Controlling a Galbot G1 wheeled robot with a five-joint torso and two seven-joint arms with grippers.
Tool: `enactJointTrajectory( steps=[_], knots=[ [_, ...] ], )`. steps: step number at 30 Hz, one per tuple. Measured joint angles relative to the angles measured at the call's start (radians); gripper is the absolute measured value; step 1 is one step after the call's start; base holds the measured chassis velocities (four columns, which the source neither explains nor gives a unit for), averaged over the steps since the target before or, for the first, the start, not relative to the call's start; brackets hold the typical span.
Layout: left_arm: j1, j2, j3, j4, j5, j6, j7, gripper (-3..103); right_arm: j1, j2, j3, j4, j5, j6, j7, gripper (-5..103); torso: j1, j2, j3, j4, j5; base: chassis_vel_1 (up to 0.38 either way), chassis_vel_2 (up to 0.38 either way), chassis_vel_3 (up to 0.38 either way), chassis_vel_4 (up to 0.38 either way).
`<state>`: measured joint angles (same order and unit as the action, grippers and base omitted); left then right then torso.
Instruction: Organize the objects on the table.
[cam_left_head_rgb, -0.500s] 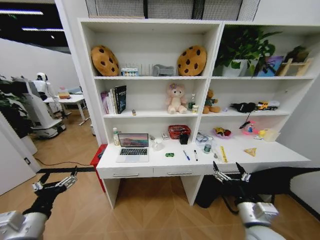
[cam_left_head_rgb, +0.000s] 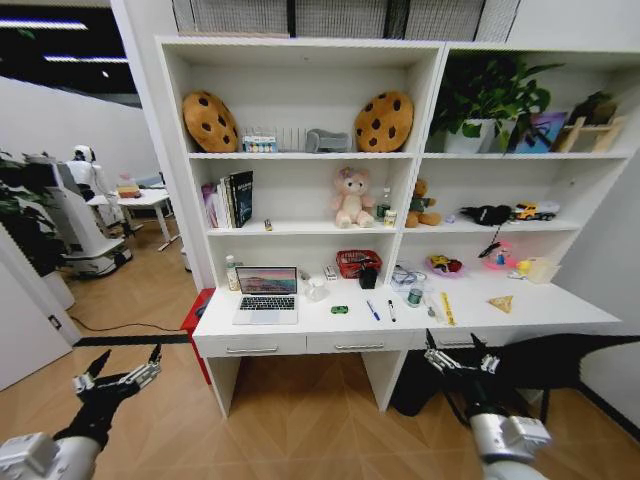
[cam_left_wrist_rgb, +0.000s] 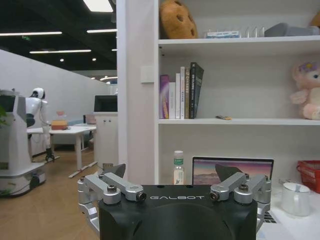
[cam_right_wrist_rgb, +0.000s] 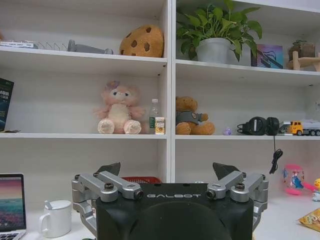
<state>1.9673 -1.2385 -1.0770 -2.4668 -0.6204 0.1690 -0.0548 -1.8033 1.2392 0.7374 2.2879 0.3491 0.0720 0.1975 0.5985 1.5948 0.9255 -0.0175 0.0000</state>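
Both grippers hang low in front of the long white desk, well short of its edge, nothing held. Left gripper off the desk's left end, jaws spread wide; right gripper under the front edge near the right-hand drawer, jaws likewise wide.

Clutter lies ahead of and above both sets of jaws. Silver laptop with black keys stands open at the left end, nearer the left arm, screen facing out. Tiny green toy car sits mid-desk, roughly between the arms. Two pens lie just right of it, long axes running front to back, slightly slanted; right arm looks nearer. Small clear bottle with green label stands upright beyond them.

Judgement: the right arm is better placed for the pens and bottle, but must rise and reach forward first.
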Motion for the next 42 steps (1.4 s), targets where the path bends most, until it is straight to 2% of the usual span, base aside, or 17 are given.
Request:
enactJointTrajectory(
  steps=[4, 24, 32, 42],
  knots=[
    [-0.003, 0.0, 0.009, 0.0, 0.01, -0.007, 0.027, 98, -0.005, -0.009, 0.0, 0.001, 0.008, 0.0, -0.011, 100, 0.0, 0.0, 0.0, 0.0, -0.0001, 0.0, 0.0, 0.0, 0.0],
    [-0.011, -0.003, 0.001, 0.01, 0.013, -0.008, 0.013, 98, -0.003, -0.009, -0.004, -0.013, 0.013, 0.017, -0.007, 100, 0.0, 0.0, 0.0, 0.0, -0.0001, 0.0, 0.0, 0.0, 0.0],
    [-0.013, -0.015, 0.004, 0.005, 0.012, -0.007, 0.013, 98, 0.0, -0.012, -0.006, -0.011, 0.018, -0.037, -0.006, 100, 0.0, 0.0, 0.0, 0.0001, 0.0, 0.0, 0.0, 0.0, 0.0],
    [-0.015, -0.027, 0.019, 0.002, 0.025, -0.006, 0.013, 98, 0.001, -0.016, 0.001, -0.018, 0.017, -0.04, 0.004, 100, 0.0, 0.0, 0.0, 0.0001, 0.0, -0.007, 0.007, 0.008, -0.007]
  ],
)
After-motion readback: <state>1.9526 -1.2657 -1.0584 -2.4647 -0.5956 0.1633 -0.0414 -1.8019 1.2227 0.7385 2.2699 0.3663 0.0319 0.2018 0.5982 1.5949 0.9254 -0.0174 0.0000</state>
